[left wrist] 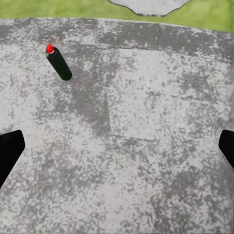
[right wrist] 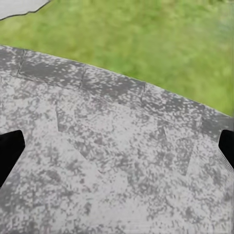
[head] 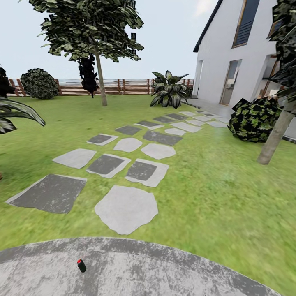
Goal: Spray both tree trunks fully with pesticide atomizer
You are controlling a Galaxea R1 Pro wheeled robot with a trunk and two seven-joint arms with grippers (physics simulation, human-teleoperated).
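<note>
Left gripper (left wrist: 117,146) apparently open above floor (left wrist: 146,122); atomizer (left wrist: 58,63) apart.

Dark red-topped pesticide atomizer (head: 81,265) upright on grey floor (head: 164,271), two pale-trunked trees (head: 100,74) (head: 277,131) on lawn

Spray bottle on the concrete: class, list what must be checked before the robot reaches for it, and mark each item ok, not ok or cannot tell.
1. Spray bottle stands upright on the concrete: ok.
2. Nothing lies around the bottle: ok.
3. Left pincer open, holding nothing: ok.
4. Left pincer lined up over the bottle: not ok, the bottle sits off to one side.
5. Right pincer open and empty: ok.
6. Both tree trunks, far and near, in sight: ok.
</note>
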